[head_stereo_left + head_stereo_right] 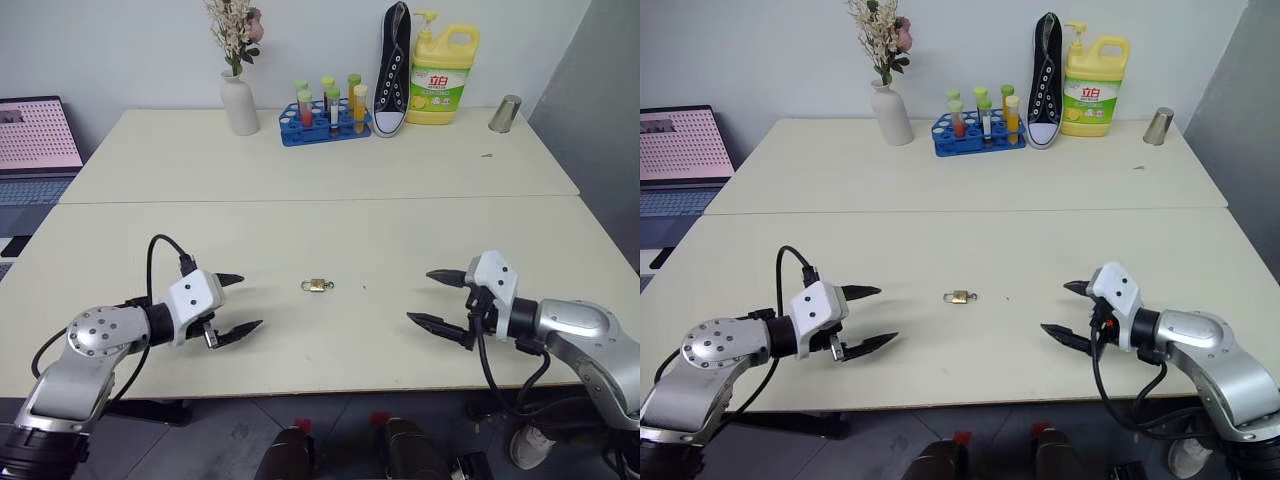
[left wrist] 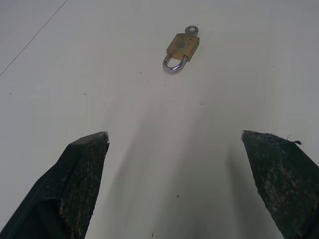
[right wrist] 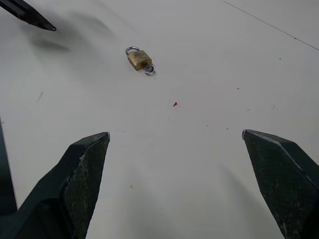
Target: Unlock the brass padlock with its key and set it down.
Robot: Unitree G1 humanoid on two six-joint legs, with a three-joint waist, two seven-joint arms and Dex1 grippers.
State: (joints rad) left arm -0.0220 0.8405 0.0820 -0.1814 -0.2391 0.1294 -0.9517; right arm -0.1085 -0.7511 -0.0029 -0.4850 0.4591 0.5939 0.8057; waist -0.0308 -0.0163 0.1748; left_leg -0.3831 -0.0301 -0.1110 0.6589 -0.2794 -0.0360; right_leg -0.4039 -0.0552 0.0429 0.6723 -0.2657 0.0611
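The brass padlock [image 1: 316,286] lies flat on the cream table [image 1: 330,200], midway between my two arms, its silvery shackle [image 2: 172,63] closed. The key [image 2: 191,31] sticks out of the lock's bottom end, only its small round head showing. My left gripper [image 1: 250,302] hovers to the padlock's left, open and empty, pointing at it. To the padlock's right, my right gripper [image 1: 418,296] is open too, with nothing between its fingers. Neither gripper touches the lock. A fingertip [image 3: 30,15] of the left gripper shows beyond the padlock in the right wrist view.
Along the far edge stand a white vase [image 1: 239,100] with dried flowers, a blue test-tube rack [image 1: 322,120], a black sneaker [image 1: 392,70] on end, a yellow detergent bottle [image 1: 442,75] and a metal cup [image 1: 503,113]. A laptop [image 1: 35,135] sits far left.
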